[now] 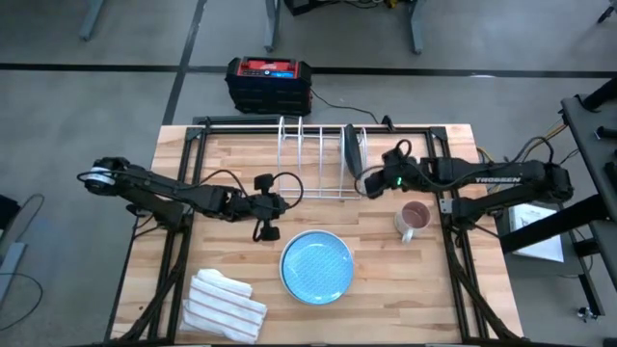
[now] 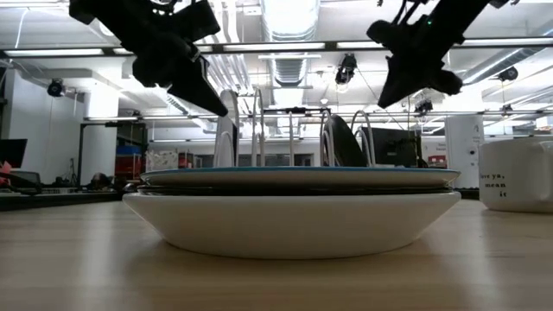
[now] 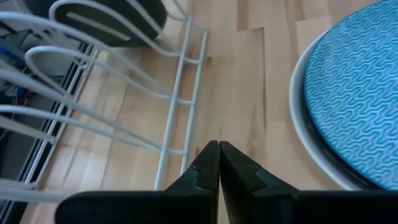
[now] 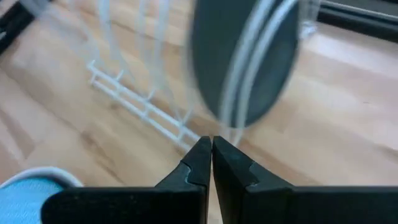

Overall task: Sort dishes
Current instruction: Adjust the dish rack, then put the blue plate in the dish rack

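A light blue patterned dish (image 1: pixel 316 267) lies on top of a stack at the table's near middle. A white dish (image 2: pixel 292 226) forms the bottom of the stack. A dark dish (image 1: pixel 353 149) stands on edge in a slot of the white wire rack (image 1: pixel 308 159). My left gripper (image 1: pixel 267 231) hangs shut above the wood, between the rack and the stack's left rim. My right gripper (image 1: pixel 369 183) is shut too, raised just near of the dark dish (image 4: pixel 211 56) and pointing at it. Neither gripper holds anything.
A white mug (image 1: pixel 413 220) stands right of the stack, under my right arm. A folded striped cloth (image 1: pixel 224 306) lies at the near left corner. A black and red box (image 1: pixel 269 82) sits on the floor beyond the far edge.
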Action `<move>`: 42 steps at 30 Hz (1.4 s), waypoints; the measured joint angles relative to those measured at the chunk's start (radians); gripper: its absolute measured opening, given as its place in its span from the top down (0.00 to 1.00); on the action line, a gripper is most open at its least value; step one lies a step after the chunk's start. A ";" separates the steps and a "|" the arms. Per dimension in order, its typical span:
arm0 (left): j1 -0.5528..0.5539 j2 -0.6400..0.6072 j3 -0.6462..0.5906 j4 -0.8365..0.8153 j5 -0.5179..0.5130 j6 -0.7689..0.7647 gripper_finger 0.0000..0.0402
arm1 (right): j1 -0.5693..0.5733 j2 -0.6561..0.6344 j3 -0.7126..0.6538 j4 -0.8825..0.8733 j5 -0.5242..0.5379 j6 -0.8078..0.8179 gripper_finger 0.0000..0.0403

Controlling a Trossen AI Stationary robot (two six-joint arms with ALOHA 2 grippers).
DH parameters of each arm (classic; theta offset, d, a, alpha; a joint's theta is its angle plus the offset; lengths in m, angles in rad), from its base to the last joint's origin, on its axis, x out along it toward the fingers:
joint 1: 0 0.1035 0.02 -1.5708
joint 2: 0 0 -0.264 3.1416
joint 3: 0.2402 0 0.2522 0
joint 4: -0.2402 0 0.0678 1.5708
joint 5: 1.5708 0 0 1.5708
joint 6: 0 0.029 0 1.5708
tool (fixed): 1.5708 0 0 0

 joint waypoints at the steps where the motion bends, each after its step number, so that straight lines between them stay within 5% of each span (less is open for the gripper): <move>1: 0.000 0.000 0.002 -0.003 0.009 0.001 1.00 | 0.011 0.005 -0.002 0.016 0.010 -0.006 0.98; 8: 0.000 0.000 0.002 -0.006 0.014 0.006 1.00 | -0.012 0.064 -0.008 0.139 0.038 -0.079 1.00; 28: -0.002 0.001 0.002 -0.011 0.014 0.002 1.00 | -0.096 0.103 -0.013 0.138 0.082 -0.104 1.00; 36: -0.015 -0.008 0.050 -0.059 0.018 -0.021 1.00 | -0.021 0.043 -0.005 0.112 -0.065 -0.101 1.00; 42: -0.071 -0.005 0.170 0.109 0.303 0.010 1.00 | 0.141 0.029 -0.046 0.341 -0.071 -0.379 1.00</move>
